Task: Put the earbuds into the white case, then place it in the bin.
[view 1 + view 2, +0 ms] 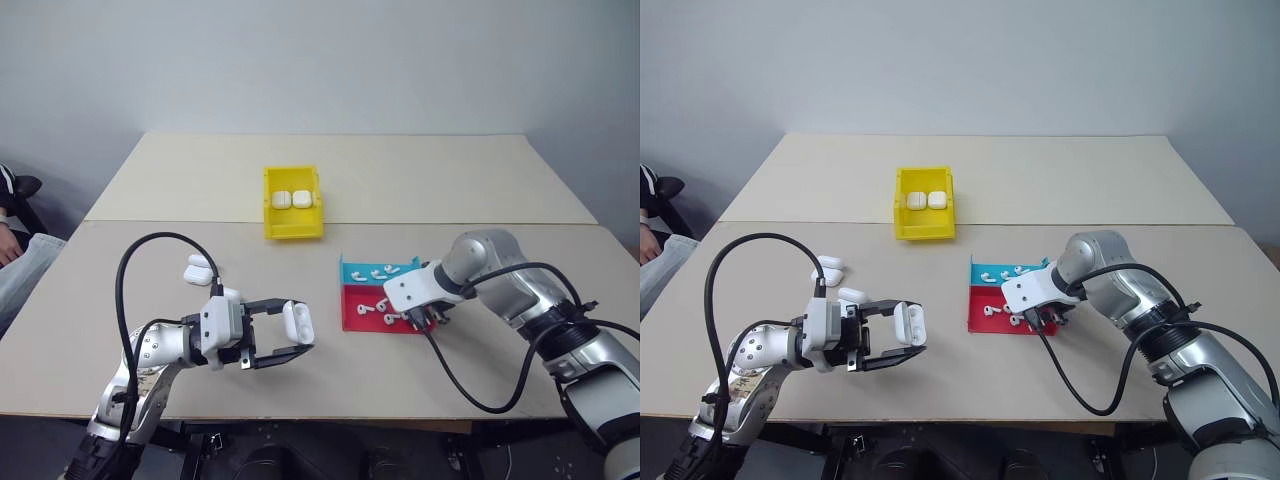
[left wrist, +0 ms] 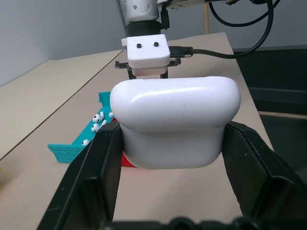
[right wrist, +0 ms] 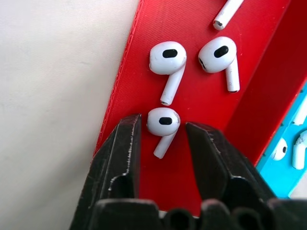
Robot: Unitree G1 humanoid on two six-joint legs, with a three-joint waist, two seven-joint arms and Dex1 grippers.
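Note:
My left gripper points sideways above the table's front left part and is shut on the white case, which sits lid up between the two black fingers. My right gripper points down into the red half of the tray. Its jaws stand a little apart on either side of one earbud, with a thin gap on each side. Two more earbuds lie just beyond it on the red floor. The yellow bin stands at mid-table behind both arms.
Two white cases lie inside the bin. Loose white cases rest on the table by my left arm. The tray's cyan half holds several earbuds. A person's arm and leg show at the left edge.

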